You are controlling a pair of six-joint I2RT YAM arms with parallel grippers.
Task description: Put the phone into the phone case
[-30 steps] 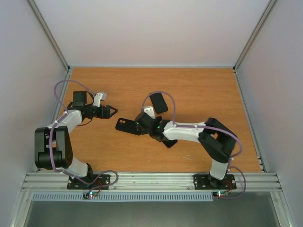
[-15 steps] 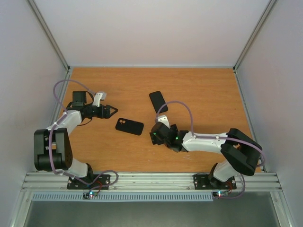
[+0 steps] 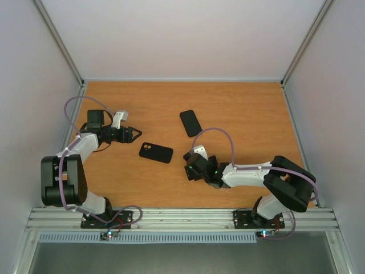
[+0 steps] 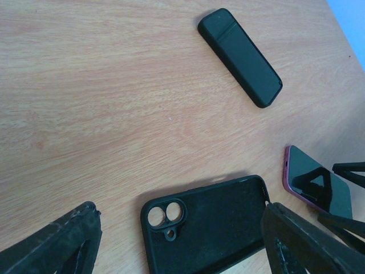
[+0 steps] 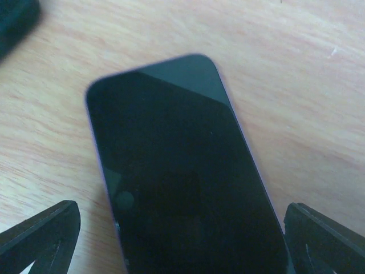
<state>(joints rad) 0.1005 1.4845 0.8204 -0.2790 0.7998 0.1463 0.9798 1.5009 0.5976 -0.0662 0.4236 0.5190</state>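
- We see the phone (image 5: 182, 171) lying flat on the wooden table (image 3: 245, 114) with its dark screen up. It has a purple edge.
- The right gripper (image 5: 182, 210) hangs just over the phone. Its jaws are wide open, one finger on each side. They do not touch the phone and hold nothing.
- In the view from above, the right arm hides most of the phone.
- The phone case (image 3: 155, 152) is black and lies flat near the middle of the table. It is just to the left of the phone, with a small gap between them.
- We see the round camera holes at the end of the case that is nearer the left arm.
- The phone is not in the case yet.
- The left gripper (image 3: 136, 134) is near the case, on its left side, and points at it. Its jaws are wide open and hold nothing.
- A black flat block (image 3: 190, 123) lies farther back on the table, apart from the case and the phone.
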